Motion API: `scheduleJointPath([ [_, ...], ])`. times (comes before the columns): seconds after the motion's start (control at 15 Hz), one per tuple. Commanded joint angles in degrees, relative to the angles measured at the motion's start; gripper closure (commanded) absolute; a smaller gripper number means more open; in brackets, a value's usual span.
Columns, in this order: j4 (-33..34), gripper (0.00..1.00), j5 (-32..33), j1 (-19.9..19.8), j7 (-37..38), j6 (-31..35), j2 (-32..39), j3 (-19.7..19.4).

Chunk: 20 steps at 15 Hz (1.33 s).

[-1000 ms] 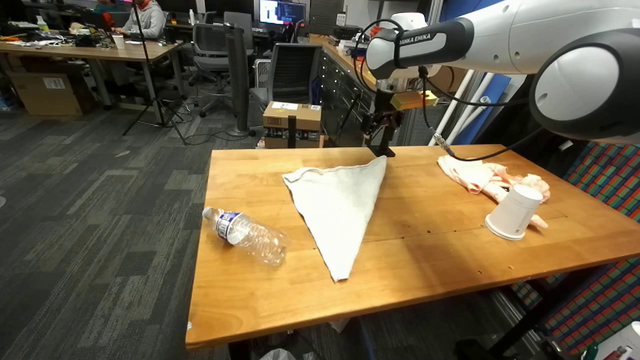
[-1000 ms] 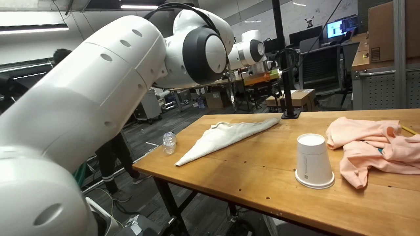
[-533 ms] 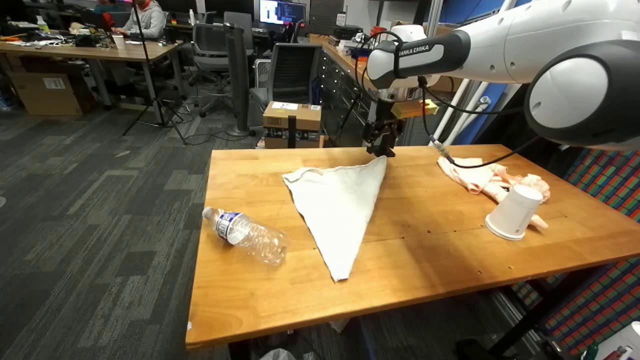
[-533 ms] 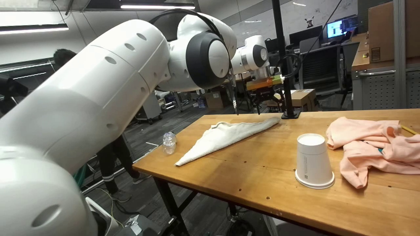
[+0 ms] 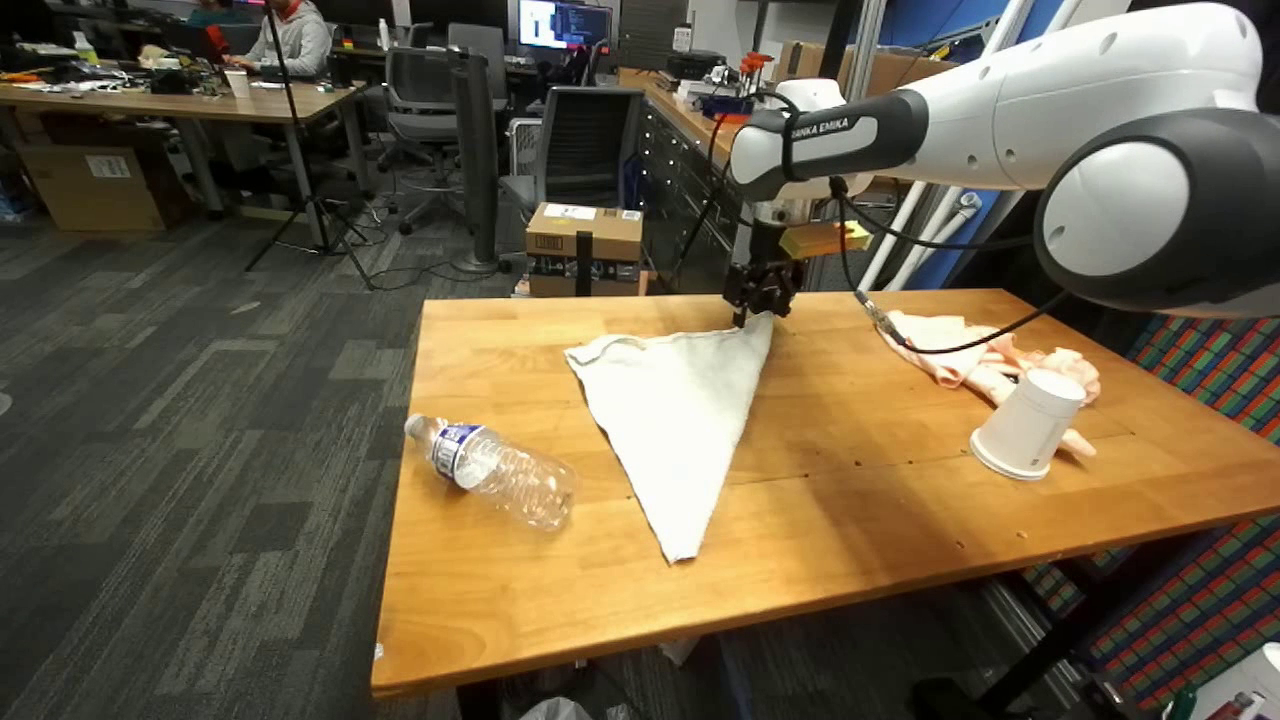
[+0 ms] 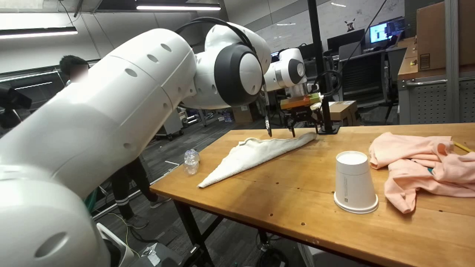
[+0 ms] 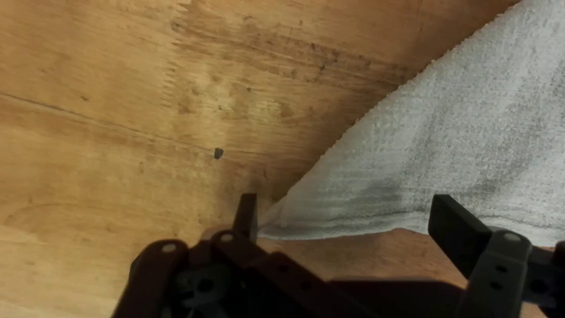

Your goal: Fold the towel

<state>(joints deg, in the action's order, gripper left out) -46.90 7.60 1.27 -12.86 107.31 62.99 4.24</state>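
Towel (image 5: 670, 430): one, plain white, lying in a three-cornered wedge on the wooden table (image 5: 800, 540), mid-frame in an exterior view. Long axis there runs top to bottom, tilted a little; the narrowest corner points to the bottom of the frame, the broad edge lies across the top, and a further corner points to the upper right. In an exterior view, the towel (image 6: 259, 155) has its long axis on a slant, lower left to upper right, narrow tip at lower left. Wrist view: one corner points left, the fabric widening toward the right of the frame.

Robotiq gripper (image 7: 344, 198): one, black, fingers spread wide apart, that corner showing between them; contact with the towel cannot be told.

Plastic bottle (image 5: 495, 472): clear, labelled, on its side left of the towel, neck toward upper left.

Paper cup (image 5: 1028, 425): white, upside down, right of frame.

Peach cloth (image 6: 426, 167): crumpled, just beside the cup.
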Motion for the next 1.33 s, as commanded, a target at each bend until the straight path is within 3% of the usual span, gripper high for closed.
scheduleJointPath([
  [0.0,2.7,0.0,-0.3,-0.1,-0.3,-0.8,1.6,0.2],
  [0.07,2.8,0.04,-0.3,0.0,-0.2,-0.8,1.6,0.2],
  [0.13,2.8,0.2,-0.3,0.0,-0.2,-0.8,1.7,0.2],
  [0.2,2.7,0.28,-0.2,0.1,-0.2,-0.9,1.7,0.2],
  [0.27,2.7,0.3,-0.2,0.1,-0.2,-0.9,1.7,0.2],
  [0.8,2.1,0.93,0.2,0.5,-0.5,-0.8,1.1,0.1],
  [0.93,1.5,0.99,0.5,1.0,-0.5,-0.3,0.5,0.0],
  [1.27,-0.6,0.95,1.6,2.2,0.4,-0.2,-2.0,-0.8],
])
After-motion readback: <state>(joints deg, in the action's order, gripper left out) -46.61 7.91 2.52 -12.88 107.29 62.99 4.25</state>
